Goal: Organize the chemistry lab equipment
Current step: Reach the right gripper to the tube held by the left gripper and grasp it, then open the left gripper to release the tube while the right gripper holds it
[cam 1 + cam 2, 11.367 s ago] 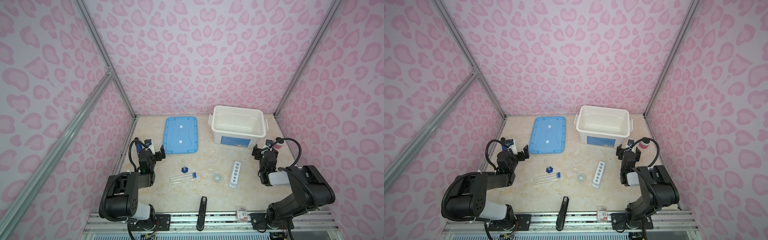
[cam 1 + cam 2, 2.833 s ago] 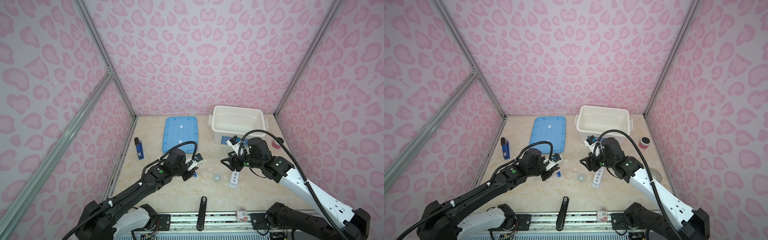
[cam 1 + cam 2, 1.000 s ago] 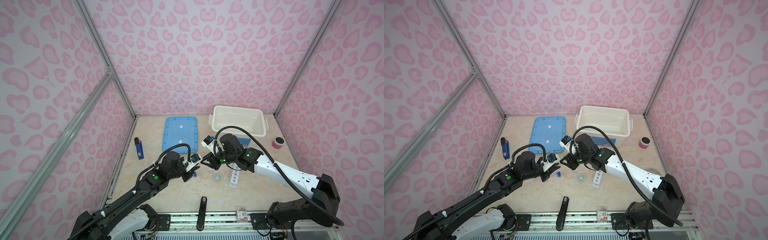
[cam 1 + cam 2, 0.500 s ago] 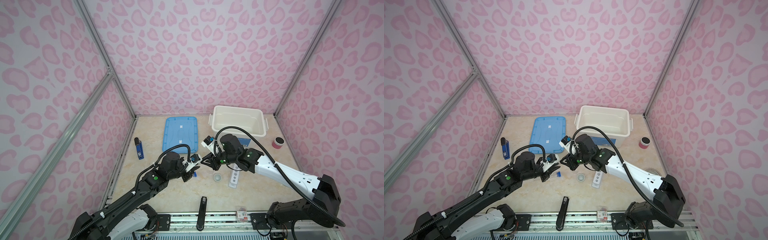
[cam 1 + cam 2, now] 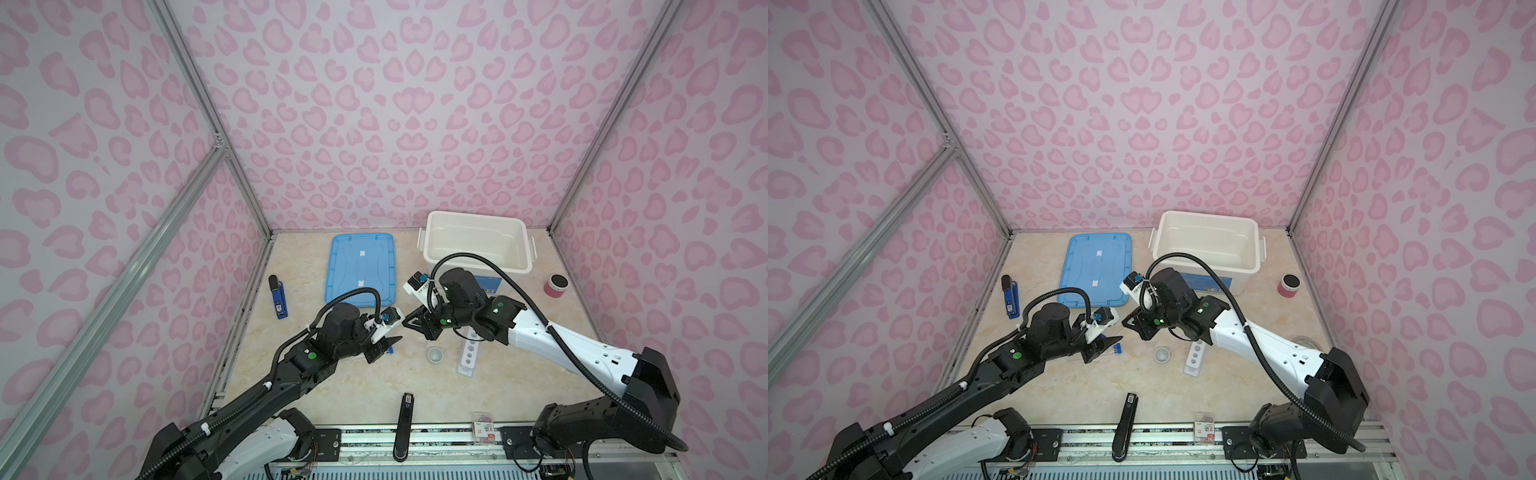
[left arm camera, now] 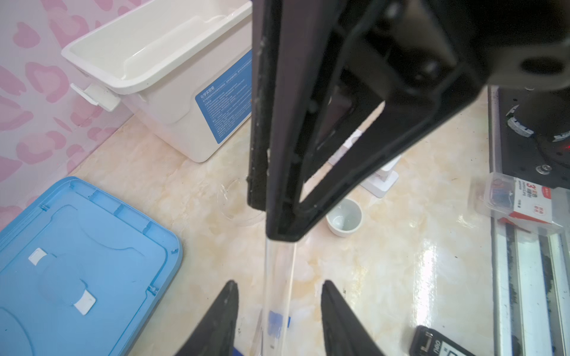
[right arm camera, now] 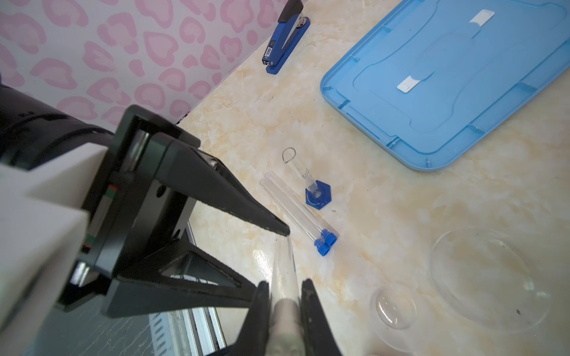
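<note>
right claw [image 7: 285, 283] pinches clear slim glass test tube [image 7: 282, 255]; left claw [image 6: 279, 282] parted around it — smooth glass could slip, drop onto bench [image 7: 385, 200].

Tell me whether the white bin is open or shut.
Open: the white bin shows its interior; the blue lid lies flat beside it.

Glossy marble-patterned table [image 6: 401, 277]; clear, smooth-walled test tube [image 6: 277, 277]; matt blue plastic lid [image 6: 77, 262]; glossy white plastic bin [image 6: 172, 101]; small glazed pale cup [image 6: 344, 217].
</note>
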You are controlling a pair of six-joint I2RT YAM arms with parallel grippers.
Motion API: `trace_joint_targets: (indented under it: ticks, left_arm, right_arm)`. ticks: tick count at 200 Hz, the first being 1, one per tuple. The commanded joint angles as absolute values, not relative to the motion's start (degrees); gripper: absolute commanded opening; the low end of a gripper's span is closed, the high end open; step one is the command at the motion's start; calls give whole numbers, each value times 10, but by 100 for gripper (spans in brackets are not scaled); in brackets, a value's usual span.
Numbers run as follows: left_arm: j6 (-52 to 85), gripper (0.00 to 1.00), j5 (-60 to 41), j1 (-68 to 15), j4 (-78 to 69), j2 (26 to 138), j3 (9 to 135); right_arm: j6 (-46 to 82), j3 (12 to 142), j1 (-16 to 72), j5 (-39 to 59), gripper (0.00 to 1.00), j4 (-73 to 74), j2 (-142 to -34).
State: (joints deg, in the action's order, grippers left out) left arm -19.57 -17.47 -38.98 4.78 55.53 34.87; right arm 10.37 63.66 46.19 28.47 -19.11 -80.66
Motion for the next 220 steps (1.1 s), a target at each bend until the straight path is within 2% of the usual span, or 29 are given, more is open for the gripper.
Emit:
trace_joint_targets:
  ticks: [1,21,41,152,220]
  left_arm:
    - [-190,51,-165,-389,26,550,345]
    - [-186,58,-160,-389,23,545,345]
    - [-184,60,-158,-389,19,542,344]
    - [-182,61,-152,-389,7,532,341]
    - [-183,61,-146,-389,-1,528,339]
  right_arm:
    - [98,645,463,266,11,-204,-810]
    - [90,659,463,248,10,-237,-814]
    - [87,669,461,222,10,-264,-813]
    - [84,708,432,139,10,-398,-753]
    - [78,780,407,59,10,-562,-728]
